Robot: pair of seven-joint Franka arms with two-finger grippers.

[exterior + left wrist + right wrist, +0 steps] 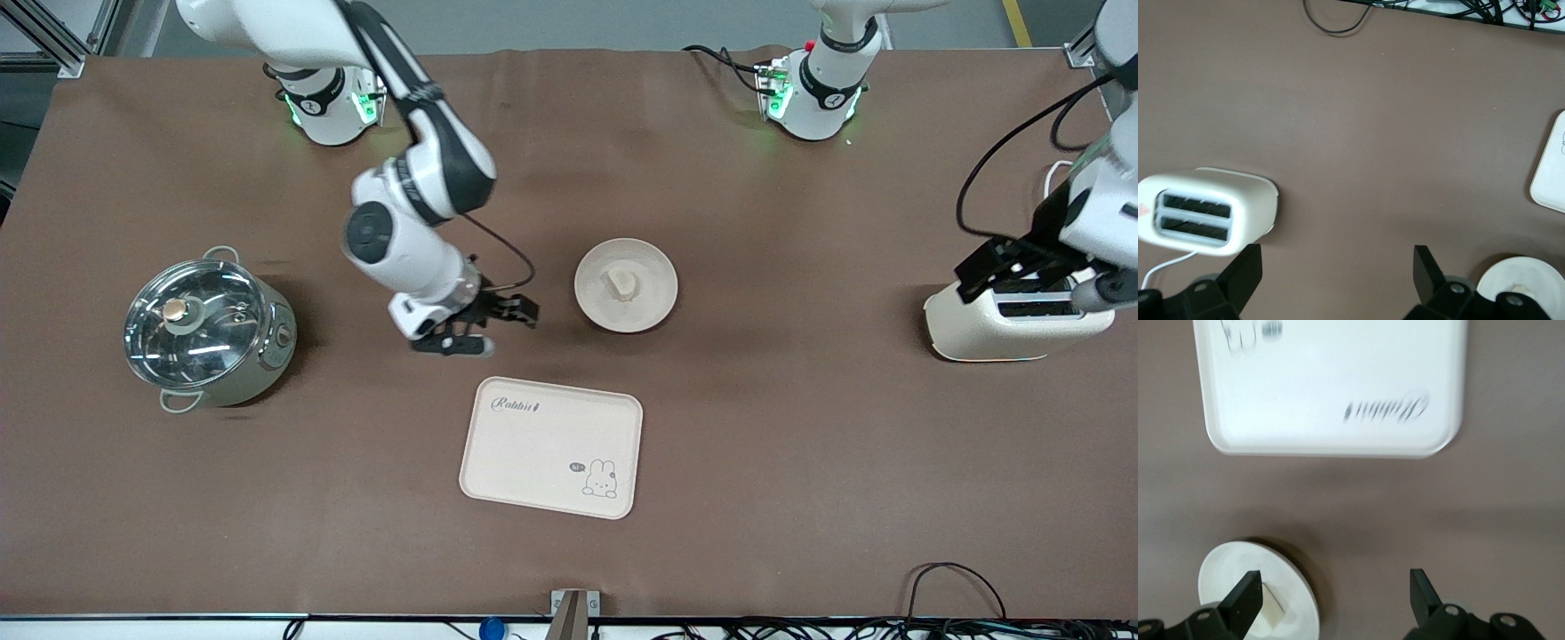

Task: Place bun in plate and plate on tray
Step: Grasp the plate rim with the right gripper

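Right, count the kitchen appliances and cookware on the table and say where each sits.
2. The lidded pot stands at the right arm's end of the table; the toaster stands at the left arm's end, under the left arm's open fingers. Nothing suggests more are hidden.

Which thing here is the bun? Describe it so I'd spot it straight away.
Start at the cream rectangular tray with the rabbit drawing. Just farther from the front camera sits a round cream plate. The bun is the small pale lump lying in the middle of that plate, much smaller than anything else on the table.
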